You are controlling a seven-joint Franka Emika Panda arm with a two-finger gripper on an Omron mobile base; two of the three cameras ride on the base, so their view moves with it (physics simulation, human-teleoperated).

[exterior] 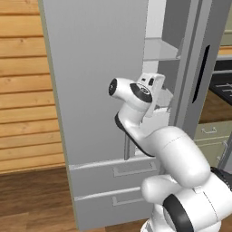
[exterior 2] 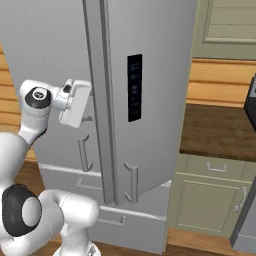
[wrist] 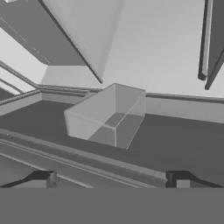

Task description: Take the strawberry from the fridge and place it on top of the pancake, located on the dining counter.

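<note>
Matt smooth grey fridge [exterior: 97, 81]; clear plastic-looking bin [wrist: 107, 116]

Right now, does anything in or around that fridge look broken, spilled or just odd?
Nothing looks broken or spilled. The fridge stands partly open with the gripper reaching into the gap, fingers apart. Inside, a clear bin sits upright on a dark shelf, apparently empty.

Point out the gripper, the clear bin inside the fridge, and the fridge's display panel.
gripper [wrist: 111, 179]: hand view, midway between its fingertips.
clear bin [wrist: 94, 114]: hand view, its front wall.
display panel [exterior 2: 134, 87]: right base view, its dark middle.
</note>
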